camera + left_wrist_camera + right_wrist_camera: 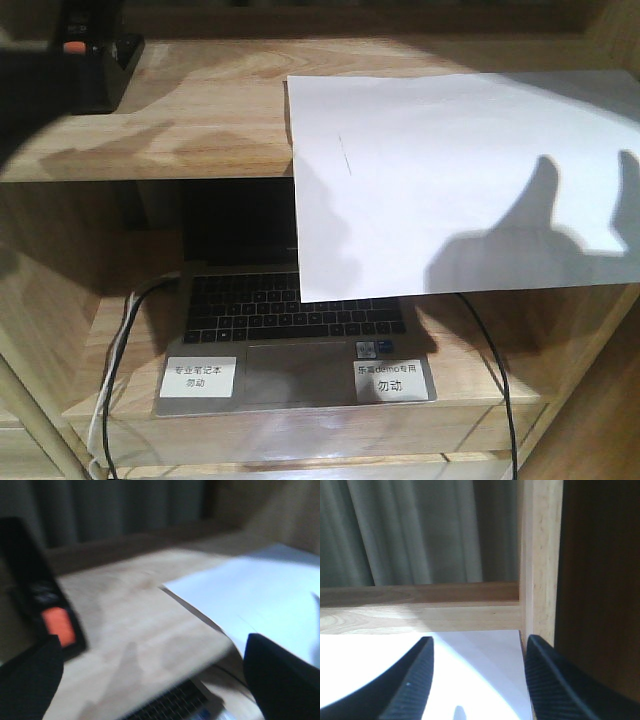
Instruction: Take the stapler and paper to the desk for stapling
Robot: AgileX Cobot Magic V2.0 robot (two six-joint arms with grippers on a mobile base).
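Front view, nearest first. A laptop (300, 330) sits open on the lower shelf (455, 375), with two white labels (200, 376) on its palm rest. Cables (120, 330) run down beside it on the left.

The upper shelf (180, 120) carries both task items. The paper (450, 180) lies flat on the right half. Its near edge overhangs the shelf front and covers part of the laptop screen. Finger-shaped shadows fall across its right side. The stapler (105, 65) rests at the far left corner, well apart from the paper, orange tab showing.

Left wrist view is blurred. The left gripper (152, 640) has its fingers spread wide with nothing between them. The stapler lies just beyond the left finger (30, 680), possibly not touching.

Right wrist view: the right gripper (480, 639) is also spread and empty, over the paper's far right corner. Contact with the sheet cannot be determined. Beyond stand a wooden rail (420, 595), an upright panel (540, 555) and a grey curtain (420, 530).
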